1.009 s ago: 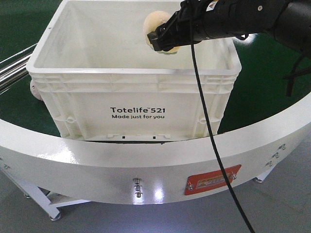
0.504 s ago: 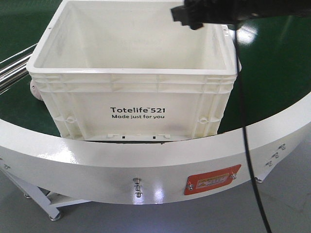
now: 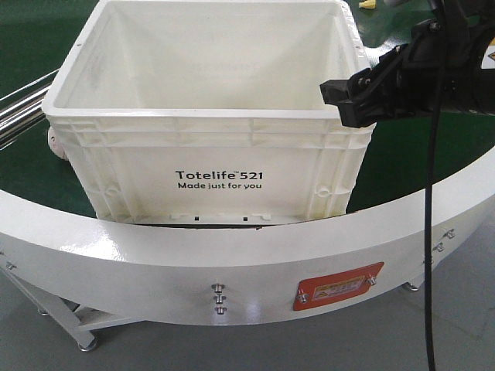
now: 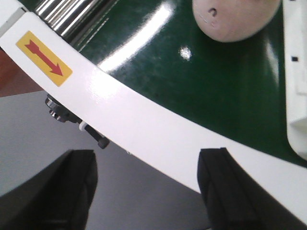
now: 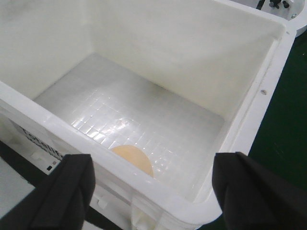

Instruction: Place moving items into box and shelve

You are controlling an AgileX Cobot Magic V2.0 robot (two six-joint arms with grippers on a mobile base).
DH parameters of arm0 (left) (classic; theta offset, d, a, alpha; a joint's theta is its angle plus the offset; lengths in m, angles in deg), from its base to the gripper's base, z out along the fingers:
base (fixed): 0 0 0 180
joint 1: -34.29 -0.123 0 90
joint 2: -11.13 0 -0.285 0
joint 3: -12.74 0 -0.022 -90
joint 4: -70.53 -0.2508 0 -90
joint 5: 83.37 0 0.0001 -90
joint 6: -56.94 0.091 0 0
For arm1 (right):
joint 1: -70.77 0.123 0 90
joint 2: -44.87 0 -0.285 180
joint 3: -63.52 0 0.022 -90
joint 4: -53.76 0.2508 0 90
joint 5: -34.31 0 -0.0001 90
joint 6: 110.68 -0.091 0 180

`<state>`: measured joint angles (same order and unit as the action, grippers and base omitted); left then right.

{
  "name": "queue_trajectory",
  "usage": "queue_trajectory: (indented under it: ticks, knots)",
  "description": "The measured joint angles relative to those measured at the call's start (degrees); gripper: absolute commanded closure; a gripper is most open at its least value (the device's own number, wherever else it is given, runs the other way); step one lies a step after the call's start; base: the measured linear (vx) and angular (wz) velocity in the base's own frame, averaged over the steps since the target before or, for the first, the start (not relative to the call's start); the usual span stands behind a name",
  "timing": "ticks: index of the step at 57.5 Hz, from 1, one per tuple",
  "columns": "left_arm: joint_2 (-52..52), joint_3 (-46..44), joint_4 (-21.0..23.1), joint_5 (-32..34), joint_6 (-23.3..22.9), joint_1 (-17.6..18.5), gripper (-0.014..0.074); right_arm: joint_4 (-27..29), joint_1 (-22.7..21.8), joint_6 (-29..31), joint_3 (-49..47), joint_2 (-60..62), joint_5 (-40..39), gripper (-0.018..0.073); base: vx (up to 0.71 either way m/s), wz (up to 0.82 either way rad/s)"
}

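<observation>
The box [image 3: 213, 176], a cream-white tote printed "Totelife 521", stands on the green belt. In the right wrist view a yellow-orange ball [image 5: 135, 158] lies on the box floor [image 5: 158, 115], close to the near wall. My right gripper [image 3: 344, 104] hangs open and empty just outside the box's front right corner, its fingers straddling the rim [image 5: 153, 191]. A pale pink ball [image 4: 235, 19] rests on the belt left of the box and peeks out behind its left corner [image 3: 54, 144]. My left gripper [image 4: 148, 191] is open and empty, low over the conveyor's white rim.
A broad white curved rim [image 3: 232, 263] with a red label [image 3: 336, 287] borders the green belt [image 3: 433, 166] in front. Metal rollers [image 3: 19, 104] lie at the left. The grey floor [image 3: 255, 348] is below.
A second ago my right gripper held a pale ball over the box. It has let the ball go into the box and swung right and down to the box's front right corner.
</observation>
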<state>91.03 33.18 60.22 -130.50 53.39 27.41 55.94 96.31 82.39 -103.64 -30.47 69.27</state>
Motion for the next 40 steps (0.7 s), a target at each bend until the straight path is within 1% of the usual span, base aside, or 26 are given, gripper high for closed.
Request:
queue_trajectory:
  ticks: [3,5,9,14,20,26,30,32,36,40]
  knots:
    - [3.1,-2.6,3.3,0.0,3.6,-2.1,0.0036,0.0,0.0,0.0,0.0,0.0,0.0,0.0011,0.00,0.00]
    - [4.8,-4.1,6.5,-0.1,6.1,-3.6,0.0036,0.0,0.0,0.0,0.0,0.0,-0.1,0.0011,0.00,0.00]
    - [8.1,-6.5,14.0,-0.2,12.4,-6.1,0.0036,0.0,0.0,0.0,0.0,0.0,-0.1,0.0011,0.00,0.00]
    - [12.1,-8.7,24.6,-0.3,19.9,-8.7,0.0036,-0.2,0.0,0.0,0.0,0.0,-0.2,0.0011,0.00,0.00]
    - [17.8,-11.0,35.6,-0.7,28.3,-10.4,0.0024,-0.2,0.0,0.0,0.0,0.0,-0.3,0.0011,0.00,0.00]
    - [23.6,-13.1,44.8,-0.6,34.3,-10.8,-0.0001,-0.2,0.0,0.0,0.0,0.0,-0.3,0.0011,0.00,0.00]
    - [27.1,-14.5,49.5,0.1,37.1,-10.8,-0.0013,-0.2,0.0,0.0,0.0,0.0,-0.4,0.0011,0.00,0.00]
    - [28.4,-15.1,51.2,0.6,37.8,-10.7,-0.0017,-0.2,0.0,0.0,0.0,0.0,-0.4,0.0011,0.00,0.00]
    - [31.4,-16.8,52.9,1.8,38.7,-10.7,-0.0021,-0.2,0.0,0.0,0.0,0.0,-0.4,0.0011,0.00,0.00]
    - [34.4,-18.8,53.3,3.4,39.4,-10.4,-0.0020,-0.2,0.0,0.0,0.0,0.0,-0.4,0.0011,0.00,0.00]
